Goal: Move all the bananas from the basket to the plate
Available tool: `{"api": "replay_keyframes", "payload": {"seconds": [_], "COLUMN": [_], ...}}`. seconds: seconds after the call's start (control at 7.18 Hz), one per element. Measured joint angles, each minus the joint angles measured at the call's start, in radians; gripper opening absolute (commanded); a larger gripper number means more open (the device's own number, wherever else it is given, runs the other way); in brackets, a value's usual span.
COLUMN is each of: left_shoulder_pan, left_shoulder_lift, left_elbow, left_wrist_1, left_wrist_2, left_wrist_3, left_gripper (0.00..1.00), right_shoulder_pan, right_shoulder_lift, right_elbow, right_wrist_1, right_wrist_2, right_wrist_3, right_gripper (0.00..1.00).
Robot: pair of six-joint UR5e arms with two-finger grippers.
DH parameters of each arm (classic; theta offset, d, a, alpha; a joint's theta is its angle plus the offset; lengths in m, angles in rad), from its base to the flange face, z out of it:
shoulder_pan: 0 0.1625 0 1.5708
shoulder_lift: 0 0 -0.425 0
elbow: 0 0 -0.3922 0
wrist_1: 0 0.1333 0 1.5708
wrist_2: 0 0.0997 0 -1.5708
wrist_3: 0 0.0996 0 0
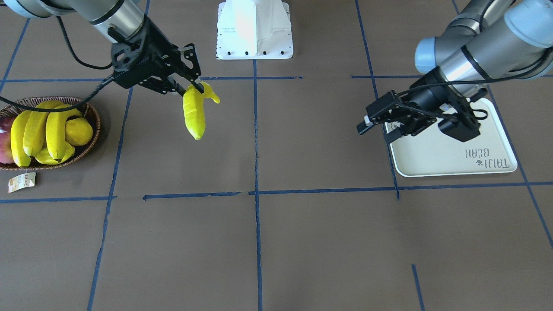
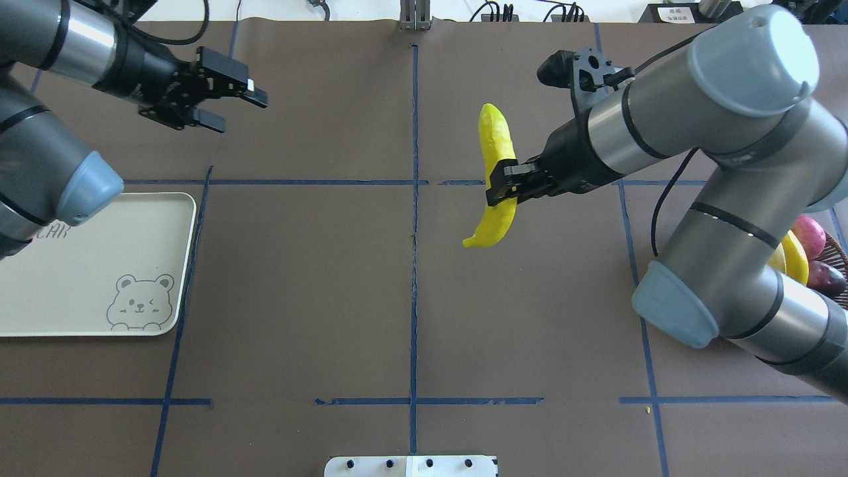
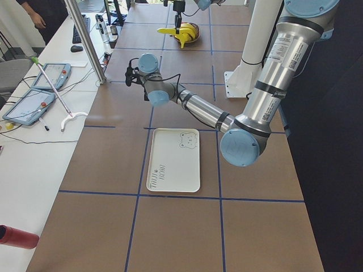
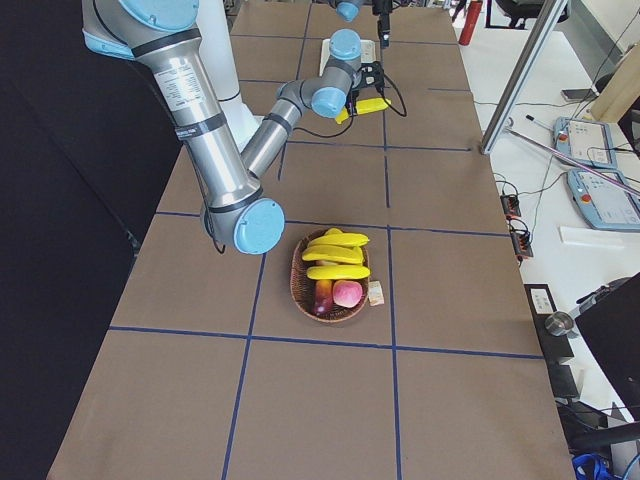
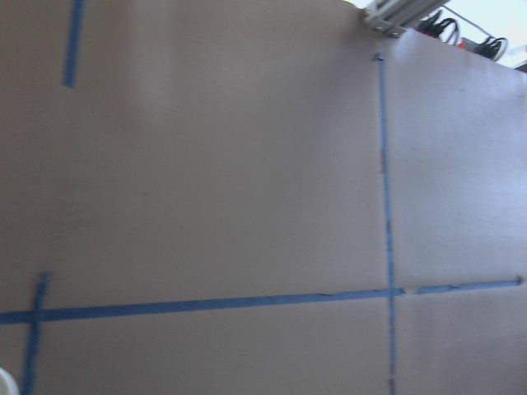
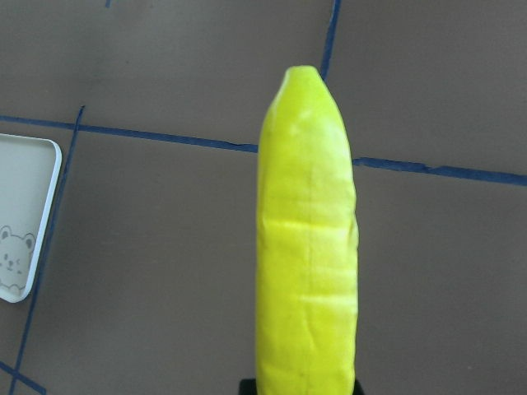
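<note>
My right gripper (image 2: 501,189) is shut on one yellow banana (image 2: 497,169) and holds it in the air over the table's middle-right; it also shows in the front view (image 1: 194,113) and fills the right wrist view (image 6: 309,263). Three more bananas (image 1: 36,127) lie in the wicker basket (image 1: 94,116) at my far right. The cream plate (image 2: 66,278) with the bear drawing lies at my left and holds nothing. My left gripper (image 2: 235,111) is open and empty, hovering past the plate's far edge.
A yellow lemon (image 1: 80,131) and red fruit (image 1: 4,142) share the basket. A paper tag (image 1: 21,181) lies beside it. The white robot base (image 1: 255,30) stands at the table's robot side. Blue tape lines cross the brown table.
</note>
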Motion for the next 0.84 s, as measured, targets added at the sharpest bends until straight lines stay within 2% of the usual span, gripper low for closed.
{"api": "replay_keyframes", "payload": {"seconds": [0.28,0.42,0.7,0.84], "left_shoulder_pan": [0.087,0.152,0.256,0.274], "left_shoulder_lift": [-0.081,-0.11,-0.15,-0.164], "left_elbow": [-0.003,-0.004,0.001,0.007], "left_wrist_1": [-0.102,-0.13,-0.142,-0.142], "left_wrist_2": [0.028,0.089,0.206,0.23], "left_wrist_3": [-0.22,-0.277,-0.305,-0.307], "left_gripper": [0.99,0.98,0.96,0.94], "right_shoulder_pan": [-0.063,-0.075,-0.086,-0.093], "right_shoulder_lift": [0.066,0.096,0.123,0.126], "right_elbow": [-0.045,-0.059,-0.068,-0.068], "right_wrist_1": [0.051,0.056,0.059,0.06], "right_wrist_2": [-0.058,-0.066,-0.071,-0.071], "right_wrist_3": [0.064,0.085,0.1,0.102], "right_gripper": [0.02,0.02,0.02,0.02]}}
